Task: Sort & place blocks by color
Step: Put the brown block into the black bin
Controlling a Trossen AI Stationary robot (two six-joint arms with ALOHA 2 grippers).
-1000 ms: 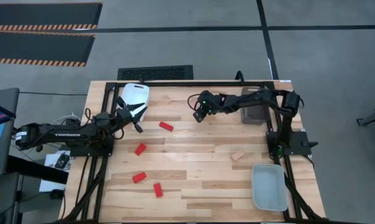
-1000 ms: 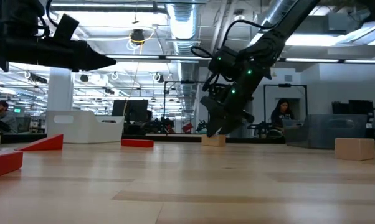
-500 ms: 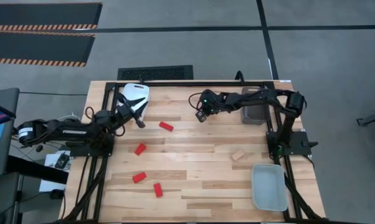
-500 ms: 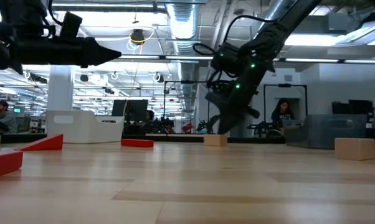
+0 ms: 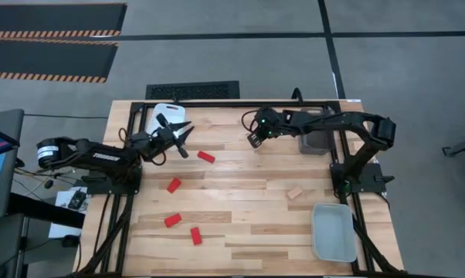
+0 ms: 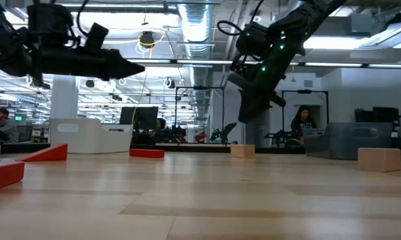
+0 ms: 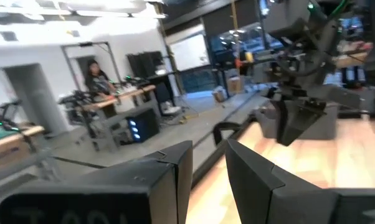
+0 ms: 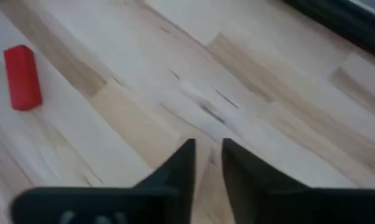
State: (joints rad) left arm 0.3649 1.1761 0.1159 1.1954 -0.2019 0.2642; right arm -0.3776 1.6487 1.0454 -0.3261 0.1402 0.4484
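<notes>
Several red blocks lie flat on the left half of the table (image 5: 206,157) (image 5: 174,184) (image 5: 172,220) (image 5: 195,235). One pale wooden block (image 5: 295,192) rests toward the right. Another pale block (image 6: 242,151) sits on the table below my right gripper; the high view does not show it. My right gripper (image 6: 247,115) (image 5: 254,140) (image 8: 207,143) hangs above it, slightly open and holding nothing. My left gripper (image 5: 180,133) (image 6: 138,69) (image 7: 208,146) hovers level, high over the table beside the white tray, slightly open and empty.
A white tray (image 5: 163,114) sits at the far left corner, a grey tray (image 5: 317,143) at the far right under the right arm, and a clear tray (image 5: 333,232) at the near right. People sit at desks in the room beyond the table.
My right gripper has risen from the pale block and drawn toward the table's right, leaving the block on the table, shifted a little to the right. My left gripper has swung toward the far edge and reached farther toward the table's right, staying high.
</notes>
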